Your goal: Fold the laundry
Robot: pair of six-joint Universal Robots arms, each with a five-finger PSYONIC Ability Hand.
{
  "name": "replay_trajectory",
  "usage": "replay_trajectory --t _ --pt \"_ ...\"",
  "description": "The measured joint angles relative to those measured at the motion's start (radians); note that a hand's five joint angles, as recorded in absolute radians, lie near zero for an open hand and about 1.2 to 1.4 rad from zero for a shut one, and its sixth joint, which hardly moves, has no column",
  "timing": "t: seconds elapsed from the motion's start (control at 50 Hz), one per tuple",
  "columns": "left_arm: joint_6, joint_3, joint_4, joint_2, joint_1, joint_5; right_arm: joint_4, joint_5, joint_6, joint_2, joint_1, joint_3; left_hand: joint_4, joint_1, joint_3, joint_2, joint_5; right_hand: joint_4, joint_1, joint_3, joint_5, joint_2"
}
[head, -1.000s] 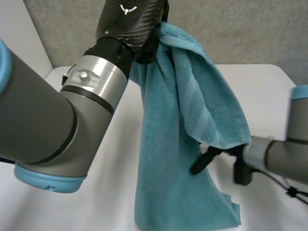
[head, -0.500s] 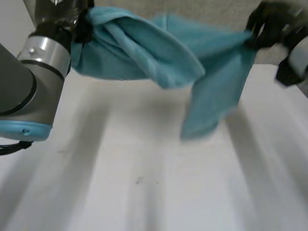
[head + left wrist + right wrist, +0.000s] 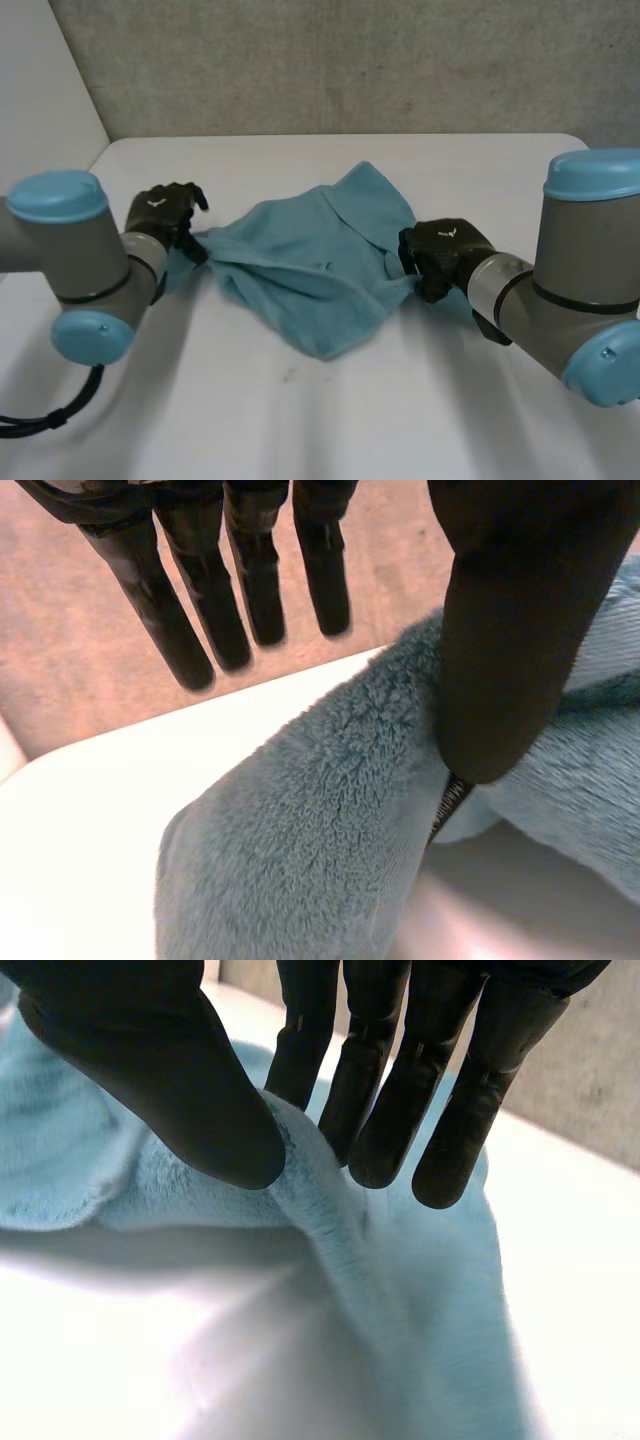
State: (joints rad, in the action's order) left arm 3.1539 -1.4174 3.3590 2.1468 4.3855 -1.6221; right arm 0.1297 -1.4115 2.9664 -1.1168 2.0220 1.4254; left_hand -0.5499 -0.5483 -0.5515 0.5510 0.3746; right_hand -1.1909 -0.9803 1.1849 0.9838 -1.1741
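Down from the air, the towel (image 3: 310, 270) now lies rumpled on the table (image 3: 300, 420), right hand (image 3: 440, 255) pinching its edge, left hand (image 3: 165, 212) spread with only its thumb on the cloth; this looks like the laying-out step, so next it needs pulling flat.

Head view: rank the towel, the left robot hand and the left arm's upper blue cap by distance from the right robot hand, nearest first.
1. The towel: pinched in the right robot hand, so touching it.
2. The left robot hand: at the towel's opposite edge.
3. The left arm's upper blue cap: farther out, past that hand.
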Motion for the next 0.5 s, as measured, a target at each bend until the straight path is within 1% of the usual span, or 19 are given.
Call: replay_trajectory --t 0.04,0.06,0.08,0.1,0.14,0.16,0.18,0.2,0.22,0.26,0.3,0.34,0.38,0.46,0.5 --pt "0.002 -0.002 -0.021 -0.021 0.012 0.001 0.001 -0.008 0.002 0.01 -0.001 -0.002 0.104 0.117 0.11 -0.111 -0.105 0.0 0.0 0.0 0.0 0.0" --pt "0.003 -0.004 -0.031 -0.032 0.014 0.002 0.001 -0.012 0.004 0.014 -0.002 -0.003 0.104 0.117 0.11 -0.111 -0.105 0.0 0.0 0.0 0.0 0.0" --pt "0.006 -0.011 -0.061 -0.072 0.015 0.004 0.0 -0.018 0.007 0.02 -0.005 -0.006 0.183 0.177 0.183 -0.189 -0.183 0.0 0.0 0.0 0.0 0.0" --pt "0.006 -0.011 -0.061 -0.072 0.015 0.004 0.0 -0.018 0.007 0.02 -0.005 -0.006 0.183 0.177 0.183 -0.189 -0.183 0.0 0.0 0.0 0.0 0.0" --pt "0.012 -0.027 -0.102 -0.149 -0.007 0.007 -0.004 -0.021 0.01 0.02 -0.008 -0.008 0.277 0.273 0.279 -0.278 -0.278 0.0 0.0 0.0 0.0 0.0" --pt "0.012 -0.027 -0.102 -0.149 -0.007 0.007 -0.004 -0.021 0.01 0.02 -0.008 -0.008 0.277 0.273 0.279 -0.278 -0.278 0.0 0.0 0.0 0.0 0.0" --pt "0.014 -0.035 -0.114 -0.185 -0.024 0.007 -0.005 -0.022 0.011 0.018 -0.009 -0.009 0.306 0.299 0.305 -0.305 -0.305 0.0 0.0 0.0 0.0 0.0" --pt "0.02 -0.05 -0.131 -0.25 -0.061 0.009 -0.008 -0.023 0.012 0.013 -0.011 -0.009 0.319 0.312 0.319 -0.32 -0.318 0.0 0.0 0.0 0.0 0.0" --pt "0.022 -0.056 -0.135 -0.273 -0.077 0.009 -0.008 -0.023 0.012 0.011 -0.011 -0.008 0.322 0.314 0.321 -0.324 -0.321 0.0 0.0 0.0 0.0 0.0" --pt "0.028 -0.066 -0.14 -0.313 -0.115 0.009 -0.009 -0.023 0.012 0.006 -0.011 -0.005 0.324 0.317 0.323 -0.325 -0.323 0.0 0.0 0.0 0.0 0.0" --pt "0.042 -0.078 -0.143 -0.356 -0.188 0.01 -0.01 -0.024 0.012 -0.002 -0.011 0.002 0.329 0.321 0.328 -0.33 -0.326 0.0 0.0 0.0 0.0 0.0" --pt "0.056 -0.083 -0.143 -0.37 -0.242 0.01 -0.01 -0.024 0.012 -0.007 -0.011 0.007 0.326 0.321 0.325 -0.326 -0.324 0.0 0.0 0.0 0.0 0.0" --pt "0.075 -0.085 -0.144 -0.365 -0.302 0.008 -0.011 -0.024 0.012 -0.011 -0.012 0.015 0.313 0.315 0.316 -0.313 -0.314 0.0 0.0 0.0 0.0 0.0" --pt "0.15 -0.074 -0.143 -0.275 -0.472 -0.015 -0.018 -0.025 0.012 -0.015 -0.012 0.033 0.259 0.259 0.261 -0.258 -0.258 0.0 0.0 0.0 0.0 0.0" --pt "0.173 -0.066 -0.142 -0.235 -0.518 -0.036 -0.022 -0.025 0.012 -0.015 -0.012 0.039 0.216 0.213 0.218 -0.216 -0.214 0.0 0.0 0.0 0.0 0.0"
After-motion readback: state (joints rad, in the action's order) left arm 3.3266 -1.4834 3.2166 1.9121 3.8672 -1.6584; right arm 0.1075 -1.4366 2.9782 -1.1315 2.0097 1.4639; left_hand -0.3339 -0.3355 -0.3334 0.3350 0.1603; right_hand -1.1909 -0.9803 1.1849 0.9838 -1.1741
